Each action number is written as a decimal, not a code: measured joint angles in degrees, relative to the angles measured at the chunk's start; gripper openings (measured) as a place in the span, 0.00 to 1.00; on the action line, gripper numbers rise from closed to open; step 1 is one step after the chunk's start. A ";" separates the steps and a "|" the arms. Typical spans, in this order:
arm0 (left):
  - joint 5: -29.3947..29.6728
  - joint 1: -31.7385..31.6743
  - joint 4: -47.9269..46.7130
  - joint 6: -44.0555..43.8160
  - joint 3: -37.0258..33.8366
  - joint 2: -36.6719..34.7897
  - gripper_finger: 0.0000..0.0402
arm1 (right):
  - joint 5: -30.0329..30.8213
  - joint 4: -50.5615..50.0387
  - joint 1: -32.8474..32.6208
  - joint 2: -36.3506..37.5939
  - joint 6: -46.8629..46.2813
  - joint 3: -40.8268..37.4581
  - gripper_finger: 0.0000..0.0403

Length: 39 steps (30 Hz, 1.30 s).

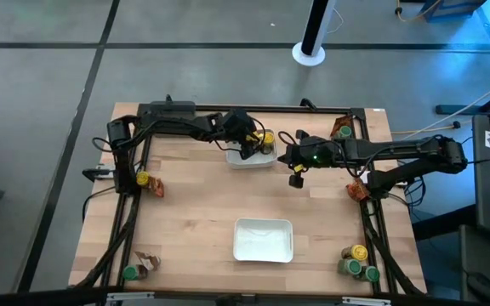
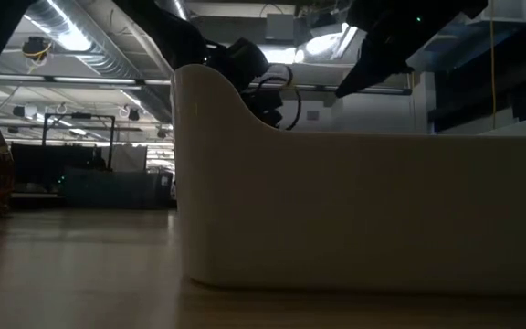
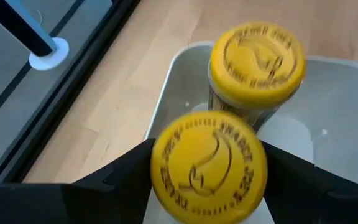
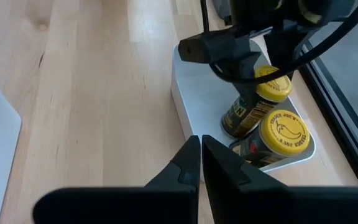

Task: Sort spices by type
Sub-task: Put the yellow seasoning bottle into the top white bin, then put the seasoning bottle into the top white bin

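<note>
The left wrist view looks down on two small round jars with bright yellow lids, each lid embossed with a ring of lettering around a curled pepper shape; the nearer jar (image 3: 209,165) sits between the left gripper's (image 3: 209,180) dark fingers (image 3: 114,180), which flank it on both sides, and the farther jar (image 3: 257,62) stands just beyond it, both inside a white tray (image 3: 166,106) with rounded corners. In the right wrist view the two jars show dark labelled bodies under the yellow lids, the held one upright under the left gripper and the other standing beside it in the same tray. The high view places this tray (image 1: 238,161) at the far middle of the wooden bench (image 1: 194,212), with the left arm stretched along the far edge and bent down over it. The right gripper (image 4: 201,163) hovers just beside that tray with its fingers pressed together and nothing between them, its arm reaching in from the right side. A second white tray (image 1: 263,240) lies in the near middle. Other spices lie around the bench edges: a yellow-lidded jar (image 1: 143,179) with a brown-orange packet (image 1: 156,189) at the left, a green-lidded jar (image 1: 130,274) at the near left corner, and a cluster of jars (image 1: 358,263) at the near right.
</note>
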<state>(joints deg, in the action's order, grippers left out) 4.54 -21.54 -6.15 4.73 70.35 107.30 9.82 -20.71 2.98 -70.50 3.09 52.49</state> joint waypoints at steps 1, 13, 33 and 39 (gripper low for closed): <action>0.00 0.00 0.07 0.07 0.00 0.10 0.63 | 0.00 0.04 0.00 0.00 0.00 0.00 0.05; 0.09 0.00 -5.22 0.14 1.44 -1.11 0.67 | -0.09 1.68 -0.01 0.02 -0.26 -2.43 0.05; 2.11 6.60 -41.56 -6.40 4.76 -30.41 0.68 | 0.01 1.73 0.02 0.04 0.17 -2.43 0.05; 2.14 9.23 -47.91 -8.60 4.75 -36.86 0.68 | -0.29 1.79 0.04 0.04 0.65 -2.43 0.05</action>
<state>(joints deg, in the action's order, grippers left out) 6.67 -12.31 -54.06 -3.87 75.10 70.44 9.53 -18.92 3.03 -70.46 3.74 50.06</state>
